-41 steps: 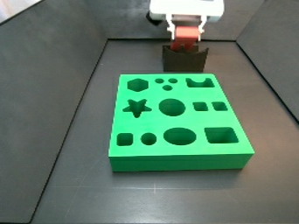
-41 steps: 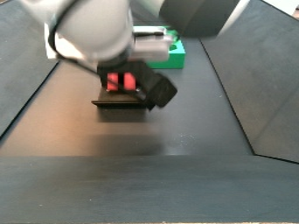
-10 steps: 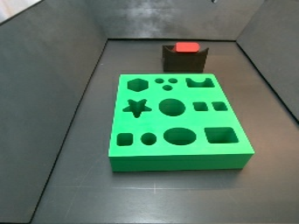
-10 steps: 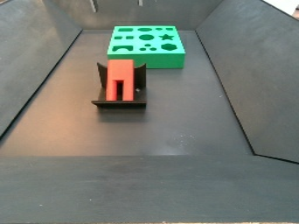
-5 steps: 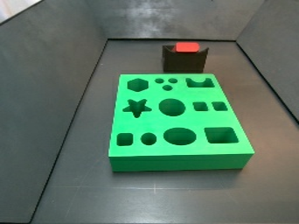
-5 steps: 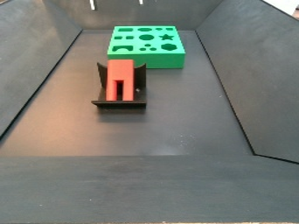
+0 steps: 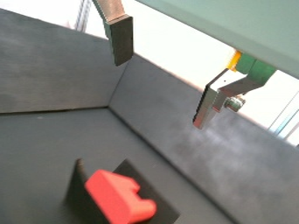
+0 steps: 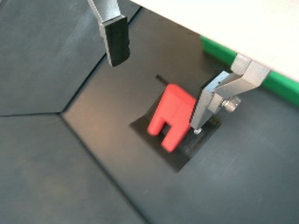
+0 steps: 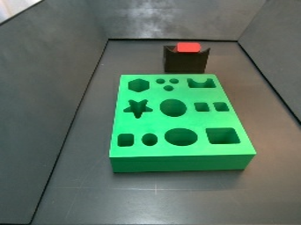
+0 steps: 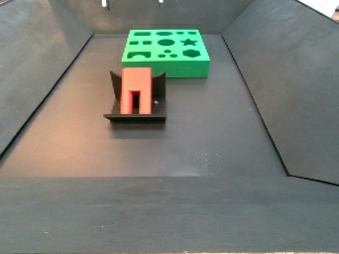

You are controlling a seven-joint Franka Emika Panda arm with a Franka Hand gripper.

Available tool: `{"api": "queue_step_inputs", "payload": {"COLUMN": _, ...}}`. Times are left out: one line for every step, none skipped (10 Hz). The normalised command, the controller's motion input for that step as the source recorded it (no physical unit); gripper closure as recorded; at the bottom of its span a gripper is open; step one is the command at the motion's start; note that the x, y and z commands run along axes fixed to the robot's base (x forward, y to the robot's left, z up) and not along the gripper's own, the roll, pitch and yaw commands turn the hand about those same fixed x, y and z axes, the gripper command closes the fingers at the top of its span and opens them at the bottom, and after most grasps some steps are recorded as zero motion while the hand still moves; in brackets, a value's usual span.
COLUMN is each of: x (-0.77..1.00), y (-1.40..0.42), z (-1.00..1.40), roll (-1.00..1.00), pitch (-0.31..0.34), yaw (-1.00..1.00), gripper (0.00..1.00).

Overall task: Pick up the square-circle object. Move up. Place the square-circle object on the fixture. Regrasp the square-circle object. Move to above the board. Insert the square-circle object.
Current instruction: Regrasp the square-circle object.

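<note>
- Dark floor (image 10: 199,149) carried the board (image 9: 181,121) and, apart from it, the fixture (image 10: 135,114).
- On the fixture lay the square-circle object (image 10: 137,87).
- My gripper (image 8: 162,63) hung above it, spread wide and empty.

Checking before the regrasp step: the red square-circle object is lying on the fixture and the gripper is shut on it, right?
Not quite. The square-circle object does lie on the fixture, but the gripper is open and clear of it; a wrist view shows its fingers spread apart with nothing between them.
</note>
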Motion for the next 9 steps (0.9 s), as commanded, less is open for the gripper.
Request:
{"api": "queue_step_inputs", "payload": {"x": 0.09, "y": -0.03, "z": -0.01, "roll": 1.0, "pitch": 0.099, "yaw": 0.08, "gripper": 0.0}}
{"api": "queue_step_inputs", "payload": {"x": 0.09, "y": -0.03, "z": -0.02, "roll": 0.86, "pitch": 0.123, "yaw": 0.1, "gripper": 0.0}}
{"api": "queue_step_inputs", "payload": {"x": 0.09, "y": -0.04, "z": -0.01, "roll": 0.66, "pitch": 0.122, "yaw": 0.11, "gripper": 0.0}}
{"api": "queue_step_inputs", "payload": {"x": 0.09, "y": -0.04, "z": -0.02, "roll": 0.46, "pitch": 0.115, "yaw": 0.13, "gripper": 0.0}}
{"api": "queue_step_inputs", "payload": {"x": 0.09, "y": -0.02, "z": -0.01, "roll": 0.26, "pitch": 0.094, "yaw": 0.14, "gripper": 0.0}}
{"api": "queue_step_inputs", "payload": {"x": 0.03, "y": 0.08, "z": -1.0, "roll": 0.21, "pitch": 0.008, "yaw": 0.23, "gripper": 0.0}}
{"api": "queue_step_inputs", "payload": {"x": 0.04, "y": 0.08, "z": -1.0, "roll": 0.19, "pitch": -0.031, "yaw": 0.21, "gripper": 0.0}}
{"api": "queue_step_inputs", "payload": {"x": 0.04, "y": 0.07, "z": -1.0, "roll": 0.17, "pitch": -0.055, "yaw": 0.19, "gripper": 0.0}}
{"api": "queue_step_inputs", "payload": {"x": 0.06, "y": 0.06, "z": -1.0, "roll": 0.13, "pitch": -0.092, "yaw": 0.14, "gripper": 0.0}}
